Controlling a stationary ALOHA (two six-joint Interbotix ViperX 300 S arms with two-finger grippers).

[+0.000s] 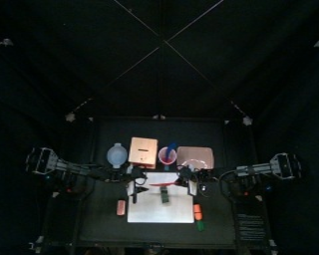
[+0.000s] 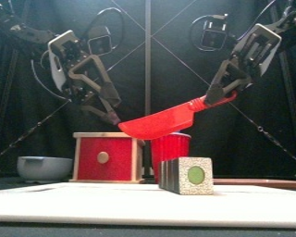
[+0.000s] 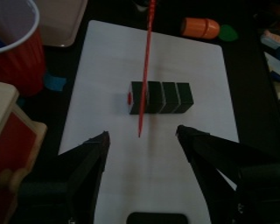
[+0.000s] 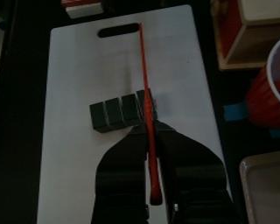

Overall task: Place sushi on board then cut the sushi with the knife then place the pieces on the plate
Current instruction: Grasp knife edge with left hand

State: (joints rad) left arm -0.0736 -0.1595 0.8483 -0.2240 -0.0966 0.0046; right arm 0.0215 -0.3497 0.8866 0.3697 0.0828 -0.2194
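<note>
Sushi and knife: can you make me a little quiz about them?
1. True or false: the sushi roll lies on the white board.
2. Fill the gap: the left gripper has its jaws ___.
3. What holds the red knife above the roll? A, the left gripper. B, the right gripper.
Key: 1 true; 2 open; 3 B.

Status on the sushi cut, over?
Right tool shut on knife, blade above sushi, not touching. Left tool open, hovering over board. Sushi whole on board. Nothing in the way.
</note>
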